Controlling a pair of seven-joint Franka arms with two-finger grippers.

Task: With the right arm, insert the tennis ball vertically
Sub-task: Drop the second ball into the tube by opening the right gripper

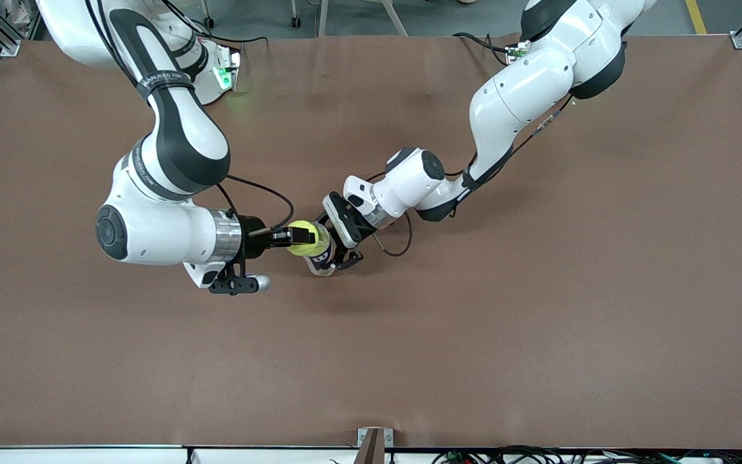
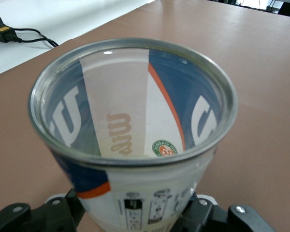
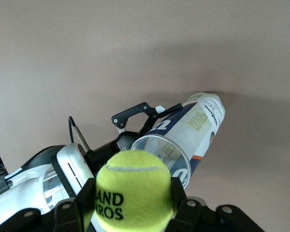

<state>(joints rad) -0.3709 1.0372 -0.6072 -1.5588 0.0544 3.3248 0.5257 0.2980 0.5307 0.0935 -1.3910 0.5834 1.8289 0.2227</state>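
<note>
My right gripper (image 1: 294,236) is shut on a yellow-green tennis ball (image 1: 304,237) with black lettering, its fingers (image 3: 180,193) pressed on both sides of the ball (image 3: 131,193). The ball hangs over the open, metal-rimmed mouth of a clear can (image 1: 323,259) with a blue, white and orange label. The can (image 3: 186,137) is held a little tilted above the brown table. My left gripper (image 1: 340,250) is shut on the can's wall below the rim (image 2: 135,96), one finger (image 2: 205,212) on each side. No ball shows inside the can (image 2: 135,193).
The brown table top (image 1: 538,309) stretches wide all round the can. A black cable loop (image 1: 398,248) hangs from the left wrist. In the left wrist view a black and yellow device (image 2: 0,31) with its cable lies off the table's edge.
</note>
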